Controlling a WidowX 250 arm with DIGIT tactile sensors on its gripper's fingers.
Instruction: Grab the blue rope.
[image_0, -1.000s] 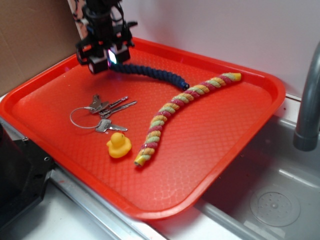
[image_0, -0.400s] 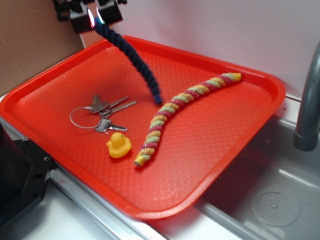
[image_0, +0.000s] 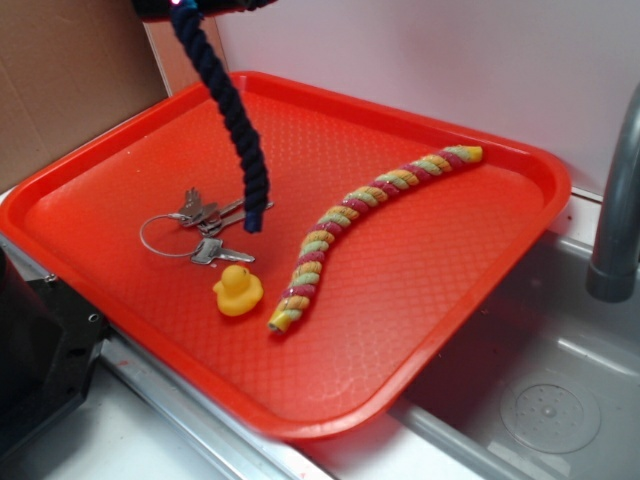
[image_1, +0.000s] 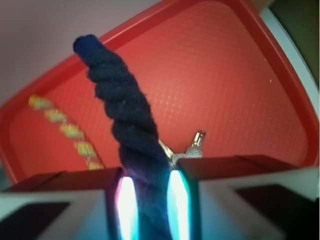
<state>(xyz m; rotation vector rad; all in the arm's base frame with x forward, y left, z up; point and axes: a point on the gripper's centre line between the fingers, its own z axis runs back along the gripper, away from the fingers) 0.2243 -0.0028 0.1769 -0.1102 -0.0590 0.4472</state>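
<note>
The blue rope (image_0: 232, 110) is a thick navy twisted cord hanging from the top left of the exterior view, its free end dangling just above the keys (image_0: 205, 226). My gripper (image_0: 185, 6) sits at the top edge of that view, mostly cut off, shut on the rope's upper end. In the wrist view the blue rope (image_1: 127, 120) runs up between my two glowing pads (image_1: 125, 205), clamped tight in my gripper (image_1: 150, 207). The rope is fully off the red tray (image_0: 420, 290).
On the tray lie a multicoloured twisted rope (image_0: 350, 215), a ring of keys and a small yellow rubber duck (image_0: 238, 290). A cardboard wall (image_0: 60, 80) stands at the left. A sink basin (image_0: 540, 400) and grey faucet (image_0: 615, 200) are at the right.
The gripper rose from tray level to the frame's top with the blue rope in it. The rope left the tray and now hangs, its free end swung left toward the keys.
</note>
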